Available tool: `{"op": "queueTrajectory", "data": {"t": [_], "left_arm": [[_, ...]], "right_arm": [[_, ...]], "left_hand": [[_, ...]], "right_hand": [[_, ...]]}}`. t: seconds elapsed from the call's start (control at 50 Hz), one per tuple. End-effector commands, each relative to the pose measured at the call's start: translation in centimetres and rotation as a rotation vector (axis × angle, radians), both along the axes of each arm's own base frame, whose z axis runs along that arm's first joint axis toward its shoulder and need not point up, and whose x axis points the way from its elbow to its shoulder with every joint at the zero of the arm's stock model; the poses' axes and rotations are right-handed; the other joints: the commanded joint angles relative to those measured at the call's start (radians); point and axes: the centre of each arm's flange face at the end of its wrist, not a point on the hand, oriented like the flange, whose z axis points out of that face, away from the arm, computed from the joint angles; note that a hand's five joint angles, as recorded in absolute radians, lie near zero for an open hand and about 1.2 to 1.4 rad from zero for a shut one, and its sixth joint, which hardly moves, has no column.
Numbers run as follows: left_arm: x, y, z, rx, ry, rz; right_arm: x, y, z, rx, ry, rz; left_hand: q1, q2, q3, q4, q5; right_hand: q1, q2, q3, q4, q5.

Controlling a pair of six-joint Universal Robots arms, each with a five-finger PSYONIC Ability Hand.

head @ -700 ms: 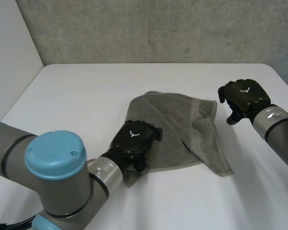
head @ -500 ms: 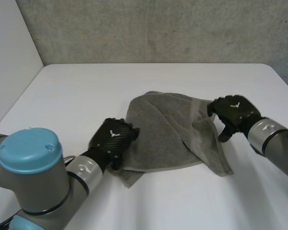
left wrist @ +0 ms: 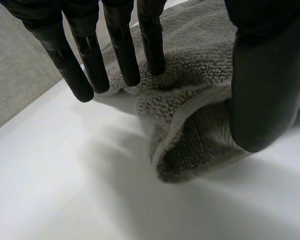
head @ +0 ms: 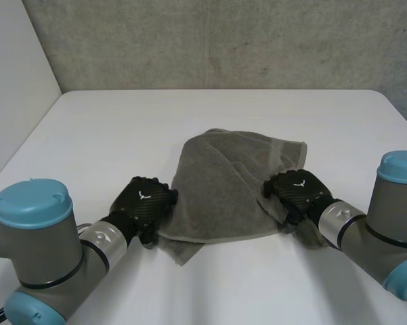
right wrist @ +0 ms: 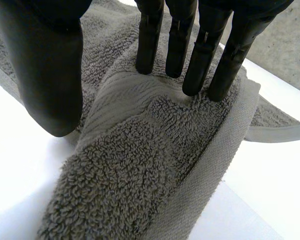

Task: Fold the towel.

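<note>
L hand & R hand were both black, w/ a carbon-weave look on the back plate & a small white winged mark at its centre. In the wrist views the fingers were slim matte-black rods w/ rounded tips, the thumb much thicker & blunt. Each hand met a silver-grey cuff w/ a black ring, and the arms were fat grey tubes w/ round light-blue caps on the joints.

Lab: white table, concrete wall
</note>
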Motion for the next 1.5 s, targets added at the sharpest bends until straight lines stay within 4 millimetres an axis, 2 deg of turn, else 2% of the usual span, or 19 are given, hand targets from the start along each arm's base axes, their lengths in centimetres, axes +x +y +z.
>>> {"op": "queueTrajectory", "data": {"t": [0.02, 0.18, 0.22, 0.34, 0.46, 0.5, 0.52, 0.54, 0.56, 0.6, 0.7, 0.78, 0.88, 0.98, 1.14, 1.32, 1.38, 1.44, 1.5], "left_arm": [[-0.5, -0.7, -1.0, 0.010, -0.003, -0.006], [-1.0, -1.9, -2.0, 0.001, -0.003, -0.003], [-1.3, -2.6, -2.2, -0.014, -0.004, 0.003], [-2.2, -4.6, -0.6, -0.090, 0.023, 0.013], [-4.0, -9.8, 6.7, -0.338, 0.137, 0.093], [-4.5, -12.0, 12.2, -0.491, 0.231, 0.162], [-4.5, -12.0, 12.2, -0.492, 0.232, 0.162], [-4.5, -12.8, 15.1, -0.573, 0.287, 0.195], [-4.5, -12.8, 15.1, -0.574, 0.288, 0.195], [-4.1, -13.2, 21.1, -0.748, 0.425, 0.248], [-2.6, -12.1, 26.3, -0.892, 0.576, 0.267], [-2.2, -11.5, 24.9, -0.834, 0.557, 0.248], [-2.5, -9.7, 19.1, -0.638, 0.435, 0.155], [-1.5, -6.0, 10.0, -0.338, 0.258, 0.080], [1.3, -2.4, 3.1, -0.109, 0.138, 0.113], [1.3, -0.5, 1.4, -0.045, 0.109, 0.093], [1.1, -0.4, 1.6, -0.051, 0.113, 0.089], [1.1, -0.4, 1.7, -0.058, 0.111, 0.092], [1.1, -0.6, 2.0, -0.066, 0.118, 0.092]], "right_arm": [[0.0, -0.6, -0.7, -0.014, 0.000, -0.006], [-0.1, -1.6, -1.2, -0.040, 0.024, -0.043], [-0.1, -2.3, -0.7, -0.070, 0.030, -0.077], [0.4, -4.2, 1.6, -0.158, 0.005, -0.092], [1.9, -9.4, 9.8, -0.440, -0.100, -0.108], [2.5, -10.3, 12.3, -0.523, -0.134, -0.103], [2.8, -11.2, 14.8, -0.613, -0.166, -0.106], [3.0, -11.8, 17.4, -0.708, -0.216, -0.112], [3.0, -11.8, 17.4, -0.709, -0.217, -0.112], [3.3, -12.3, 21.8, -0.922, -0.327, -0.121], [2.3, -11.2, 26.0, -1.020, -0.433, -0.124], [2.2, -10.8, 24.5, -0.888, -0.425, -0.105], [2.3, -9.6, 19.6, -0.638, -0.354, -0.014], [1.9, -7.3, 14.0, -0.342, -0.269, 0.044], [-0.9, -6.3, 9.2, -0.095, -0.123, -0.011], [-3.5, -7.3, 6.1, -0.052, 0.015, -0.058], [-4.1, -7.7, 5.9, -0.052, 0.036, -0.096], [-4.4, -7.7, 5.6, -0.053, 0.051, -0.124], [-5.2, -8.1, 5.6, -0.052, 0.060, -0.161]], "left_hand": [[-0.068, -0.061, -0.054, -0.073, -0.215], [0.138, 0.144, 0.152, 0.133, -0.009], [0.351, 0.357, 0.365, 0.346, 0.204], [0.696, 0.702, 0.710, 0.691, 0.549], [0.816, 0.822, 0.830, 0.811, 0.669], [0.816, 0.822, 0.830, 0.811, 0.669], [0.816, 0.822, 0.830, 0.811, 0.669], [0.816, 0.822, 0.830, 0.811, 0.669], [0.816, 0.822, 0.830, 0.811, 0.669], [0.816, 0.822, 0.830, 0.811, 0.669], [0.816, 0.822, 0.830, 0.811, 0.669], [0.816, 0.822, 0.830, 0.811, 0.669], [0.816, 0.822, 0.830, 0.811, 0.669], [0.816, 0.822, 0.830, 0.811, 0.669], [0.816, 0.822, 0.830, 0.811, 0.669], [0.813, 0.819, 0.827, 0.808, 0.666], [0.481, 0.488, 0.495, 0.476, 0.334], [-0.339, -0.333, -0.325, -0.344, -0.486], [-0.396, -0.390, -0.383, -0.402, -0.543]], "right_hand": [[0.032, 0.013, 0.023, 0.026, 0.052], [0.425, 0.406, 0.416, 0.419, 0.445], [0.868, 0.850, 0.860, 0.863, 0.889], [0.870, 0.852, 0.862, 0.865, 0.890], [0.870, 0.852, 0.862, 0.865, 0.890], [0.870, 0.852, 0.862, 0.865, 0.890], [0.870, 0.852, 0.862, 0.865, 0.890], [0.870, 0.852, 0.862, 0.865, 0.890], [0.870, 0.852, 0.862, 0.865, 0.890], [0.870, 0.852, 0.862, 0.865, 0.890], [0.870, 0.852, 0.862, 0.865, 0.890], [0.870, 0.852, 0.862, 0.865, 0.890], [0.870, 0.852, 0.862, 0.865, 0.890], [0.870, 0.852, 0.862, 0.865, 0.890], [0.870, 0.852, 0.862, 0.865, 0.890], [0.870, 0.852, 0.862, 0.865, 0.890], [0.870, 0.852, 0.862, 0.865, 0.890], [0.870, 0.852, 0.862, 0.865, 0.890], [0.870, 0.852, 0.862, 0.865, 0.890]]}}
